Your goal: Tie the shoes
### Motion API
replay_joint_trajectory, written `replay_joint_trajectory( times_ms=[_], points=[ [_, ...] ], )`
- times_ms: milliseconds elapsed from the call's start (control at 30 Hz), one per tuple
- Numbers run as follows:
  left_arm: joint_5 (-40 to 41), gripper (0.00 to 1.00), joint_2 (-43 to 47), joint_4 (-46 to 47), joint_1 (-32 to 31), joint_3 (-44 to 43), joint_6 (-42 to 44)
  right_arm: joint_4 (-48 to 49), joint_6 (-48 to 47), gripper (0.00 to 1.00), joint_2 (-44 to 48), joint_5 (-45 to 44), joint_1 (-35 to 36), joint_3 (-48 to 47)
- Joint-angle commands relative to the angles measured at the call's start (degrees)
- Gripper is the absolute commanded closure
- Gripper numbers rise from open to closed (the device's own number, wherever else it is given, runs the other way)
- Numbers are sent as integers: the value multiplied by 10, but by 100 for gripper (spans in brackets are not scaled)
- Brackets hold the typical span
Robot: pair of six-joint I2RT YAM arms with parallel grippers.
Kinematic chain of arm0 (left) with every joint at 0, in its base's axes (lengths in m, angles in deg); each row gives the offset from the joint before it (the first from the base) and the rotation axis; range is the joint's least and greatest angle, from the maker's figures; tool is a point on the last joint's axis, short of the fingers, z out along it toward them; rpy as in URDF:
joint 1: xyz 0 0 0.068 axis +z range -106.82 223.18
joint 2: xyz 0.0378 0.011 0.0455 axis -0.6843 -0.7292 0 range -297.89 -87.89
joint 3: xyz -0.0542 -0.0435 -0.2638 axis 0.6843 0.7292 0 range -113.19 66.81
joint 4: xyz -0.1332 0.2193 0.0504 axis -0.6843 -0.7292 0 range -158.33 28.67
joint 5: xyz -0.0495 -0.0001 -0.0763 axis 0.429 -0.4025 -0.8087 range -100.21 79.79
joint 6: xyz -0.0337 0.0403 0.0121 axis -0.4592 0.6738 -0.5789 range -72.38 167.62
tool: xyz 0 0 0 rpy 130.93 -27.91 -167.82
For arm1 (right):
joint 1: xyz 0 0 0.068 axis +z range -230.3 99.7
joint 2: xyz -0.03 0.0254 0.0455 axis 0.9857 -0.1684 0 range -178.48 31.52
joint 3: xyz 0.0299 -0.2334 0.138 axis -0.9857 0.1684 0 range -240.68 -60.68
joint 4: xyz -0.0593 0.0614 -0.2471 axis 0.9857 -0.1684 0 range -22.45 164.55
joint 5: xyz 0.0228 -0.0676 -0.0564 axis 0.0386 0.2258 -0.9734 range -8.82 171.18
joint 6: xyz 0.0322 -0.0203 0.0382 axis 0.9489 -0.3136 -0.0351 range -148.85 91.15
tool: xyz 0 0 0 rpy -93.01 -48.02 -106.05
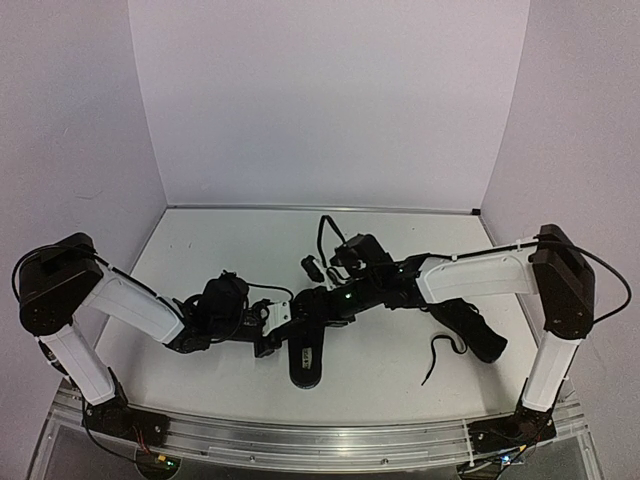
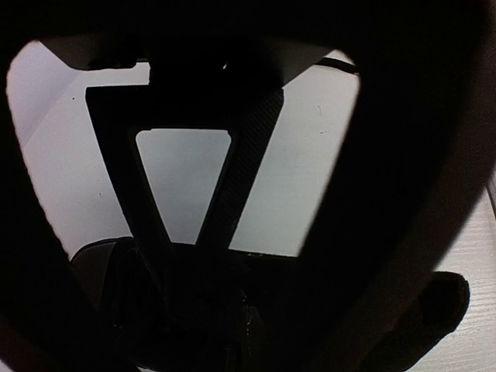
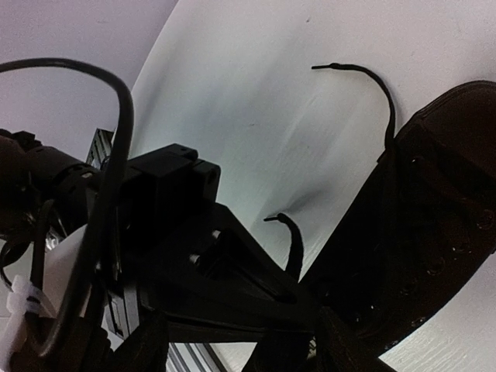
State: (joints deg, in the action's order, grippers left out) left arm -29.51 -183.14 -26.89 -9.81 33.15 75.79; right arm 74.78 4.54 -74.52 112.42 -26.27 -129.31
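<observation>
One black shoe lies heel toward me at the table's middle front. Both grippers meet over its laces. My left gripper comes in from the left and my right gripper from the right. In the right wrist view the shoe fills the right side, with two loose lace ends curling up. One lace end rises right beside the left gripper's tip. The right gripper's own fingertips stand apart. The left wrist view is mostly dark. The second shoe lies at the right, laces loose.
The second shoe's loose lace trails toward the front edge. White walls close in the back and sides. An aluminium rail runs along the near edge. The right arm's cable loops above the shoe.
</observation>
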Motion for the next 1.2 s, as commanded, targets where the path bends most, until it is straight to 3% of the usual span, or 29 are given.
replay_joint_trajectory(
  times_ms=[0, 333, 467, 500, 533, 633, 767, 933, 1067, 1167],
  points=[
    [6, 100, 19, 4, -2, -21, -7, 26, 14, 44, 4, -13, -3, 7],
    [6, 100, 10, 12, -2, -26, -9, 16, 17, 60, 3, -28, -3, 23],
    [6, 100, 11, 9, -2, -28, -9, 13, 13, 83, 3, -31, -3, 20],
    [5, 96, 13, 4, -2, -30, -11, 11, 12, 92, 3, -32, -3, 18],
    [5, 87, 17, -7, -2, -34, -11, 10, 10, 98, 4, -33, -3, 17],
    [26, 67, 56, -72, 1, -42, -13, 7, 5, 100, 5, -38, -3, 15],
    [26, 58, 131, -170, 50, -57, -27, 6, 0, 100, 6, -43, -3, 16],
    [40, 53, 150, -280, 121, -107, -19, 6, -5, 100, 6, -47, -3, 14],
    [38, 53, 72, -406, 134, -184, 21, 6, -7, 100, 4, -48, -3, 9],
    [8, 53, 20, -447, 137, -218, 55, 6, -8, 100, 3, -50, -3, 6]
  ],
)
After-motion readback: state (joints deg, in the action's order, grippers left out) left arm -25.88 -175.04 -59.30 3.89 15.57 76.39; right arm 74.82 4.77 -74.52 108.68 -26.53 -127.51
